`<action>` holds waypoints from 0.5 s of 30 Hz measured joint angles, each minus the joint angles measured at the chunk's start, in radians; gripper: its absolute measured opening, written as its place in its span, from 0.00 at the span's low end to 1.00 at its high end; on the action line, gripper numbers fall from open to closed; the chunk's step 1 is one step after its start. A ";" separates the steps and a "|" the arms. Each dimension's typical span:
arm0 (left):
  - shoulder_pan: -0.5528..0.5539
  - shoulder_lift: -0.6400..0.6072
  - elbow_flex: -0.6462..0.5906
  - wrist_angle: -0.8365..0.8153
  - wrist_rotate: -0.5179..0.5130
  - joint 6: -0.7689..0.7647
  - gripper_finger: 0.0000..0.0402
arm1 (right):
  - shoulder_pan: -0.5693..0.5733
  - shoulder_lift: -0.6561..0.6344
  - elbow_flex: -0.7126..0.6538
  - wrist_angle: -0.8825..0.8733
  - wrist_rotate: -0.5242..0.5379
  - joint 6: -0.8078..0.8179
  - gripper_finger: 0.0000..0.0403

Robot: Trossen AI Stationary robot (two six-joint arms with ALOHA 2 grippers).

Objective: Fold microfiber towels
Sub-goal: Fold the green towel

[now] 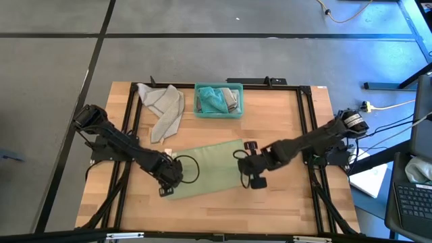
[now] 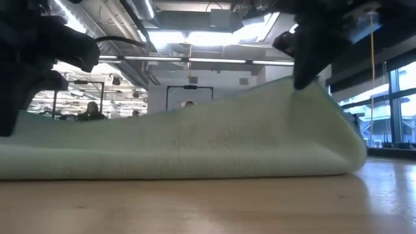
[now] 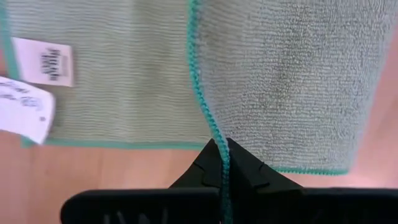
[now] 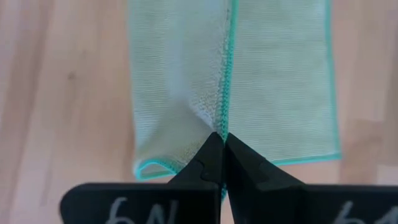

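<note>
A: Pale green microfiber towel (image 1: 209, 169) lies near the front middle of the wooden bench (image 1: 283, 202), partly folded over on itself, with a teal stitched hem. Where are the claws?

B: One at each end. The left claw (image 1: 170, 177) sits at the towel's left edge; in its wrist view the fingers (image 3: 205, 171) are pressed together with the teal hem caught between them. Two white tags (image 3: 53, 60) show on the layer lying flat beneath.

A: And the right claw (image 1: 248, 162)?

B: At the towel's right edge, also pinched tight on the hem; its fingers (image 4: 208, 158) meet right on the stitching. From the low view, that end of the cloth is raised off the bench and curls over in a rounded fold.

A: Other towels?

B: A light grey towel (image 1: 164, 108) lies crumpled at the back left. Just beside it, a teal plastic bin (image 1: 219, 113) holds a bunched teal towel (image 1: 212, 100) and something grey I can't make out.
</note>
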 joint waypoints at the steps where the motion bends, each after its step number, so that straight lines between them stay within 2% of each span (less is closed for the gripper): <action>1: 0.005 0.000 0.000 -0.004 -0.008 0.000 0.00 | -0.016 0.000 0.000 0.000 0.000 -0.014 0.03; 15: 0.066 0.000 0.000 -0.138 -0.175 -0.019 0.00 | -0.216 0.000 -0.001 0.008 0.008 -0.145 0.03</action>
